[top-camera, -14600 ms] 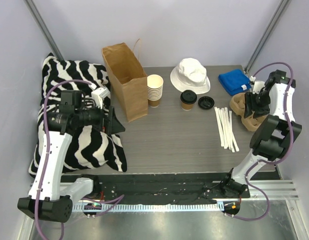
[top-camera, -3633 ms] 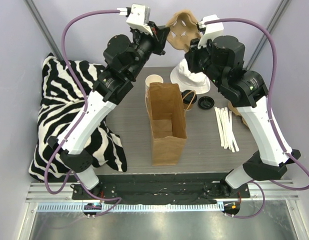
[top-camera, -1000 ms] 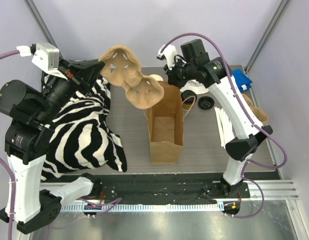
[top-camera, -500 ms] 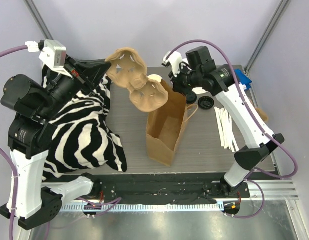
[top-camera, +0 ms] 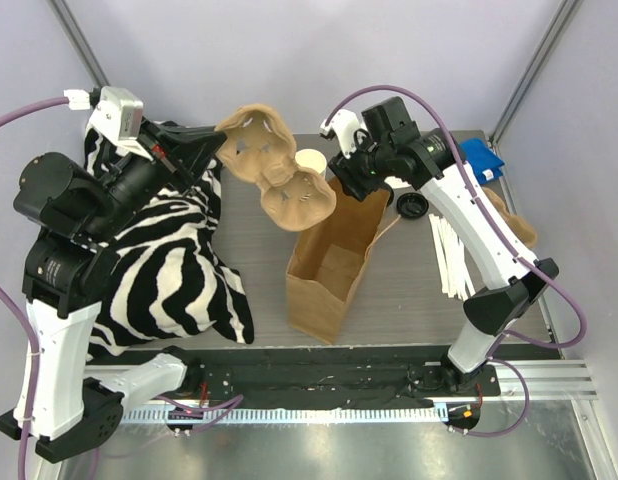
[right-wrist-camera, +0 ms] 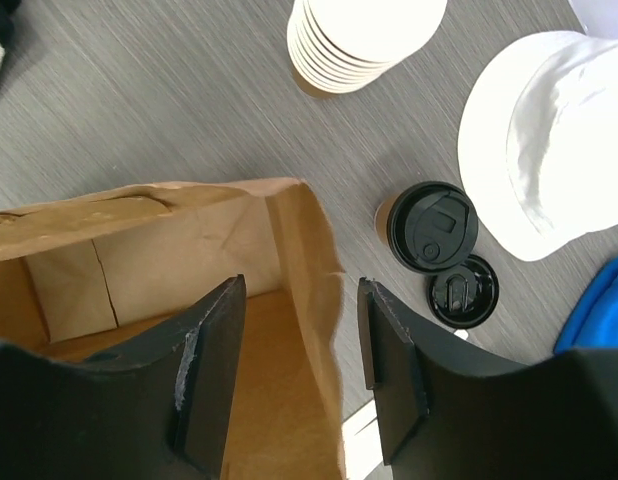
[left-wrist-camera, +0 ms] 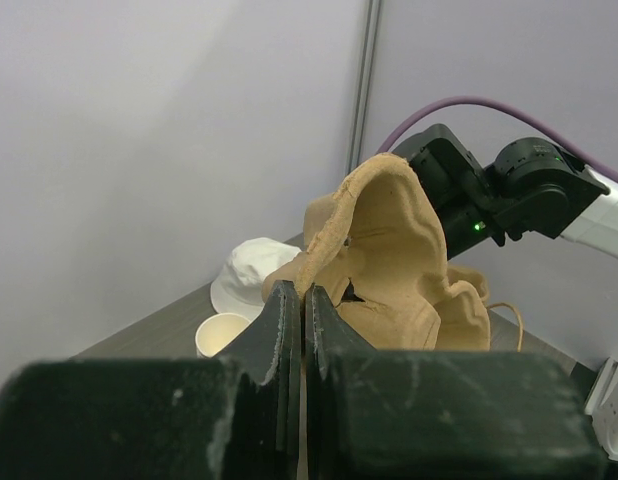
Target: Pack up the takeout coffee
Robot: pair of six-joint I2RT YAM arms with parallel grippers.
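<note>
The takeout coffee, a cup with a black lid, stands on the table just right of the brown paper bag; in the top view my right arm hides it. My right gripper is open, its jaws straddling the bag's right wall without pressing it. In the top view that gripper sits over the far rim of the bag, which stands upright with its mouth open. My left gripper is shut on the edge of a tan pulp cup tray, held in the air left of the bag.
A loose black lid, a white hat and a stack of lidless cups lie behind the bag. White straws, a blue cloth and another pulp tray are at the right. A zebra pillow fills the left.
My right gripper has moved to the bag's rim. The bag has shifted slightly toward the front left. The left gripper with the tray shifted slightly right.
</note>
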